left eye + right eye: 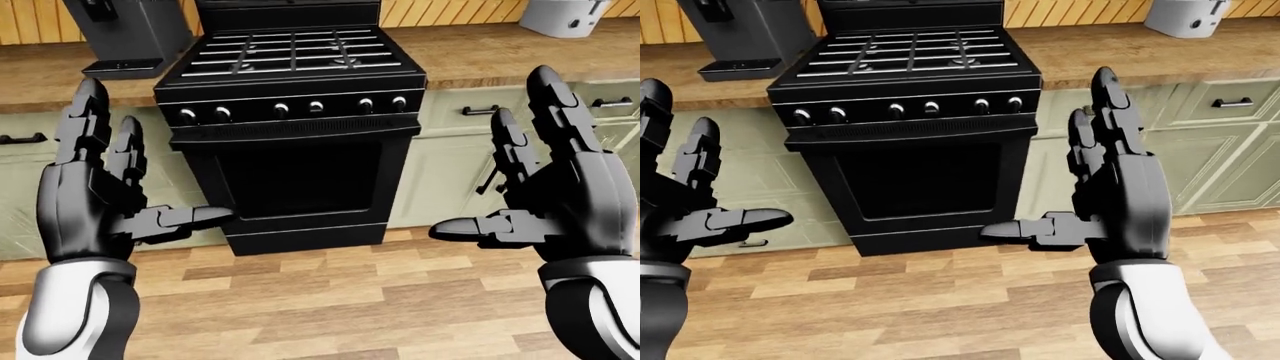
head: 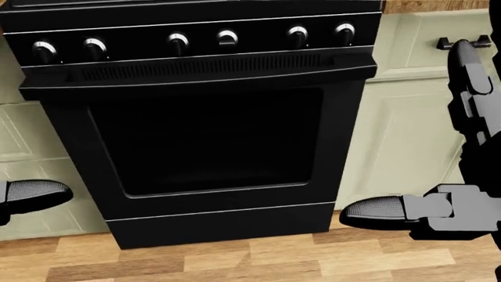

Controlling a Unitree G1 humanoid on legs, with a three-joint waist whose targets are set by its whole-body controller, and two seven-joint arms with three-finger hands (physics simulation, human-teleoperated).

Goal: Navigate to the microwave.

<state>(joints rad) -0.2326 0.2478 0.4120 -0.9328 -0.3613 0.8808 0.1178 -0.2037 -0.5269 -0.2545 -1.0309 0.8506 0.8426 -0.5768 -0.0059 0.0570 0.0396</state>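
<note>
No microwave shows in any view. My left hand (image 1: 125, 176) is raised at the left of the left-eye view, fingers spread and empty. My right hand (image 1: 520, 176) is raised at the right, fingers spread and empty. Both hands hang in the air before a black stove (image 1: 290, 127) that stands straight ahead. In the head view the stove's oven door (image 2: 207, 141) fills most of the picture, with my right thumb (image 2: 376, 211) at the lower right.
A dark coffee machine (image 1: 125, 34) stands on the wooden counter (image 1: 500, 56) left of the stove. A white toaster (image 1: 565, 16) stands on the counter at the top right. Pale green cabinets (image 1: 1200, 150) flank the stove. Wooden floor (image 1: 330, 307) lies below.
</note>
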